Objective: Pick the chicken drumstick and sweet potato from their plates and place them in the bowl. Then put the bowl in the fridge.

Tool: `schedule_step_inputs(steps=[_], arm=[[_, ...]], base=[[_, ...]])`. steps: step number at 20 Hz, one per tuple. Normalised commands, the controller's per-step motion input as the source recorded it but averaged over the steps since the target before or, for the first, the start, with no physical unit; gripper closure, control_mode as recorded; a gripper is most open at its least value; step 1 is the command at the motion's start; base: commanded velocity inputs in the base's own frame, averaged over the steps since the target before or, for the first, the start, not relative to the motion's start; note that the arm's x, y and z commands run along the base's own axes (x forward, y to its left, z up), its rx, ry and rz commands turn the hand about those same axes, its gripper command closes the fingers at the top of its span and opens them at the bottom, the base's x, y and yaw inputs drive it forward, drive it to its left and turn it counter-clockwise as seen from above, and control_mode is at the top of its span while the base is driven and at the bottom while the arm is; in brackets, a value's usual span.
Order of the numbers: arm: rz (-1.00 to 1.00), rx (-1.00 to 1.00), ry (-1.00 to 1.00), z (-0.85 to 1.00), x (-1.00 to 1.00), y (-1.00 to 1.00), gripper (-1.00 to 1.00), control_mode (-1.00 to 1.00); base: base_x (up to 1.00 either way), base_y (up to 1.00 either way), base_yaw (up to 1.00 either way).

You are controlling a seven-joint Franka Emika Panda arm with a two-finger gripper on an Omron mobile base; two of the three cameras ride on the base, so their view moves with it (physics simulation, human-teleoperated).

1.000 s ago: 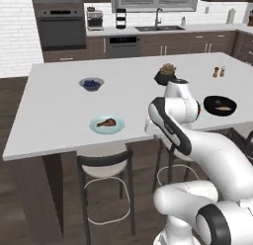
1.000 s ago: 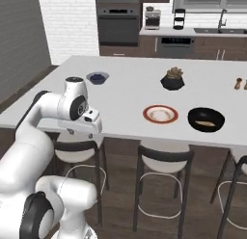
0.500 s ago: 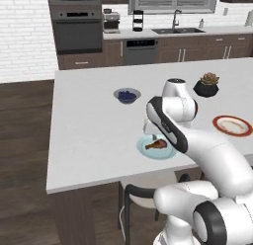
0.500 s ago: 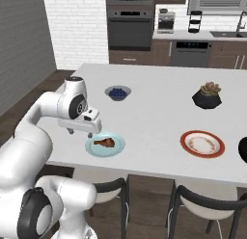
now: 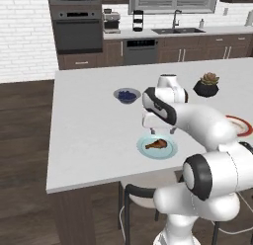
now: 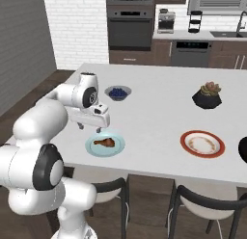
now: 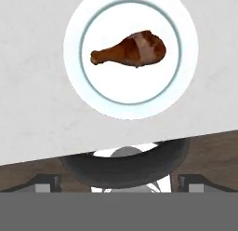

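Only part of the task looks done so far: the drumstick (image 7: 130, 50) lies untouched on the blue plate (image 5: 157, 147) near the tabletop's front edge, with the gripper (image 5: 158, 128) hovering above it, and its fingers are spread. The red plate (image 6: 202, 143) sits further along the same edge, its centre seemingly bare. The bowl (image 6: 243, 150) is barely visible beyond it, and only the drumstick pickup and the fridge step remain.

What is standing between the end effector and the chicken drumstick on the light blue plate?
Nothing visible. The end effector hangs above the counter just behind the light blue plate, and the chicken drumstick lies uncovered in its middle. The nearest other thing, the bowl of blueberries, sits farther back, off the path.
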Motion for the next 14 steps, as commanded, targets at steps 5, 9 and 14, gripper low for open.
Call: schedule_step_inputs(steps=[5, 9, 14], arm=[[0.63, -0.01, 0.00, -0.40, 0.14, -0.18, -1.00, -1.00], [0.77, -0.03, -0.01, -0.37, 0.00, -0.02, -1.00, -1.00], [0.65, 0.00, 0.00, -0.16, 0.18, 0.00, -1.00, -1.00]], base=[[0.00, 0.00, 0.00], [0.00, 0.00, 0.00], [0.00, 0.00, 0.00]])
